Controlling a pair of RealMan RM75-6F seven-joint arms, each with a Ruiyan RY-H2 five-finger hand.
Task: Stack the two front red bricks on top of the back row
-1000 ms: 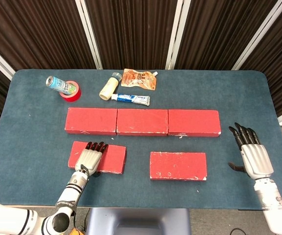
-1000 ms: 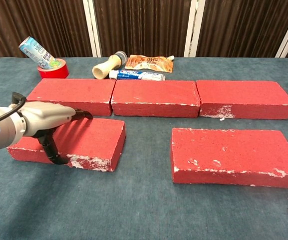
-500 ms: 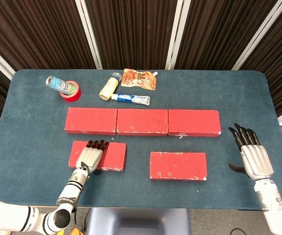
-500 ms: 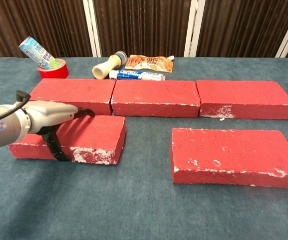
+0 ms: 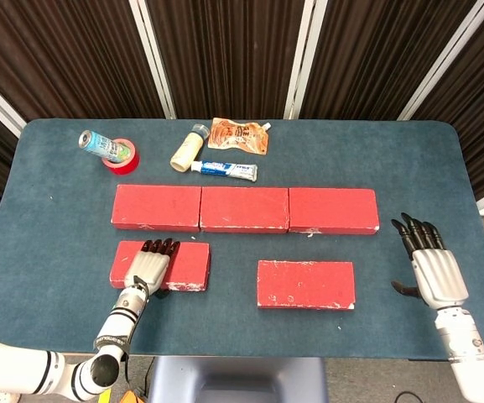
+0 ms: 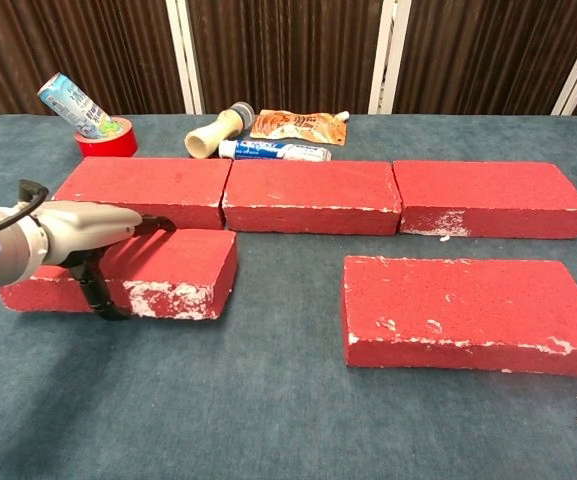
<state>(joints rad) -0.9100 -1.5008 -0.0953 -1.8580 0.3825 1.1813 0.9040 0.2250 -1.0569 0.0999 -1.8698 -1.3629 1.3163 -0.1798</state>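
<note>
Three red bricks form the back row (image 5: 244, 209) (image 6: 313, 195) across the middle of the blue table. The front left red brick (image 5: 187, 264) (image 6: 183, 270) lies just before the row's left end. My left hand (image 5: 148, 267) (image 6: 78, 235) grips it, fingers flat over its top and thumb down its front face; its near edge looks tipped up. The front right red brick (image 5: 305, 284) (image 6: 463, 310) lies flat and untouched. My right hand (image 5: 430, 264) hovers at the table's right side, fingers stretched out and apart, holding nothing; only the head view shows it.
Behind the row lie a can (image 5: 99, 143) resting on a red tape roll (image 5: 124, 158), a cream bottle (image 5: 187, 149), a toothpaste tube (image 5: 225, 170) and an orange pouch (image 5: 240, 134). The table's front edge runs close below both front bricks.
The left hand has drawn the front left brick leftward and back toward the row, and its front face now shows more in the chest view. The right hand has barely moved.
</note>
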